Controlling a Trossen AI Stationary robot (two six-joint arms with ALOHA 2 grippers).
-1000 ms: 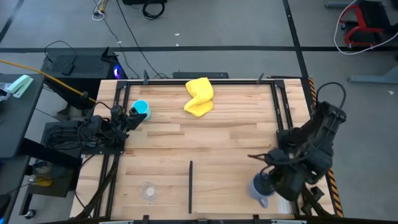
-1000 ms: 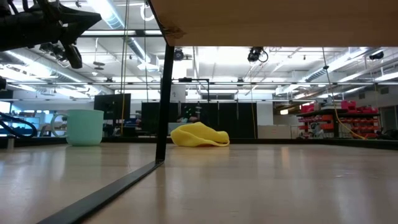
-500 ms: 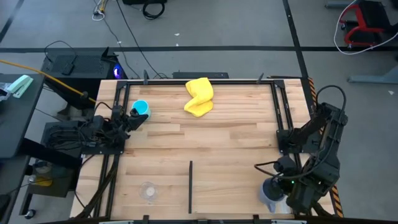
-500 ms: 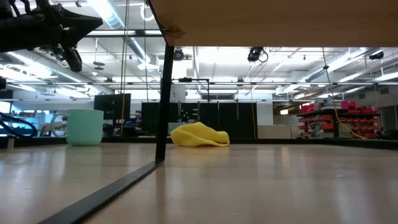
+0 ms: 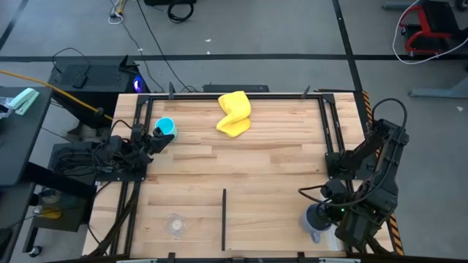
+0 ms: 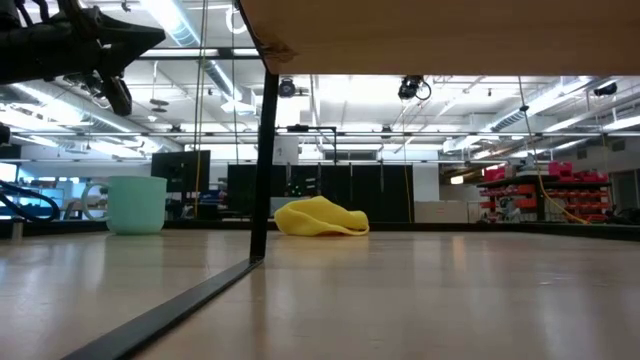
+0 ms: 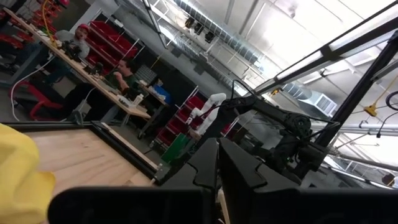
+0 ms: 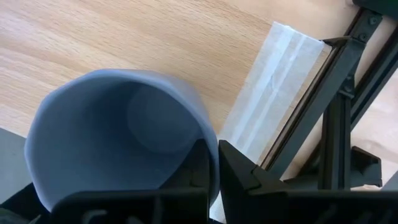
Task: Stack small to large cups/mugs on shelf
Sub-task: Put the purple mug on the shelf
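Butcher-block table (image 5: 241, 168) fills the frame rail to rail, and the question for the coming move is which way the shelf divider lies from the loaded pincer. At the table's near right corner the right gripper (image 5: 327, 218) is clenched on the grey-blue mug (image 5: 316, 221): in the right wrist view one finger (image 8: 239, 177) sits just outside the rim of the mug (image 8: 118, 134), whose mouth opens straight toward that camera, empty. From that pincer the thin dark divider (image 5: 224, 218) lies off to its left, and the small glass cup (image 5: 174, 224) stands beyond the divider, well apart. The bright-blue mug (image 5: 167, 128) sits just to the far side of the left gripper (image 5: 155, 140), whose fingers I cannot tell open from closed; that arm is plainly the nearer one for it. A yellow cloth (image 5: 234, 113) lies near the far rail.
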